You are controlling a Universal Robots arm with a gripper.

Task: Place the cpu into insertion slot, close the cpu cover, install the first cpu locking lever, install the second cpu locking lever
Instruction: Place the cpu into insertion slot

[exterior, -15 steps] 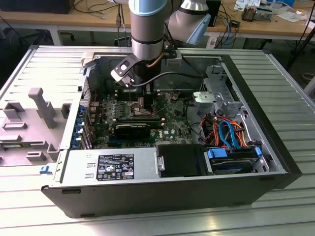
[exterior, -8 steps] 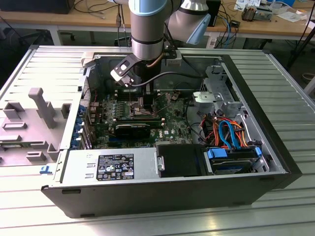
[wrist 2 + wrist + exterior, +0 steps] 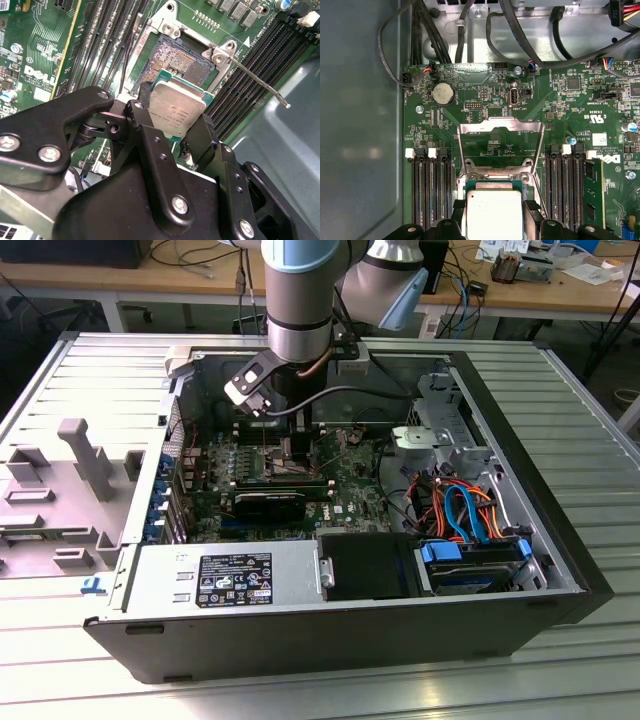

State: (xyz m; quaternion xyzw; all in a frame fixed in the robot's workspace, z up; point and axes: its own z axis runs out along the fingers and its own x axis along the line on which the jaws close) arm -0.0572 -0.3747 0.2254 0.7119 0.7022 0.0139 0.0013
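My gripper (image 3: 175,119) is shut on the cpu (image 3: 177,109), a small square chip with a silver-grey top, gripped by two opposite edges between black fingers (image 3: 145,107). The cpu hangs just above the insertion slot (image 3: 172,57), whose pin field lies bare on the green board. In the first wrist view the cpu (image 3: 492,212) covers most of the slot, and the cpu cover (image 3: 500,127) stands raised open behind it. One thin locking lever (image 3: 260,82) sticks out free beside the slot. In the exterior view the gripper (image 3: 290,440) reaches down inside the open computer case.
Long black memory slots (image 3: 432,190) flank the socket on both sides. A black graphics card (image 3: 268,502) lies across the board, with a power supply (image 3: 225,575) and a blue-and-orange cable bundle (image 3: 465,510) nearby. Case walls (image 3: 150,490) ring the board.
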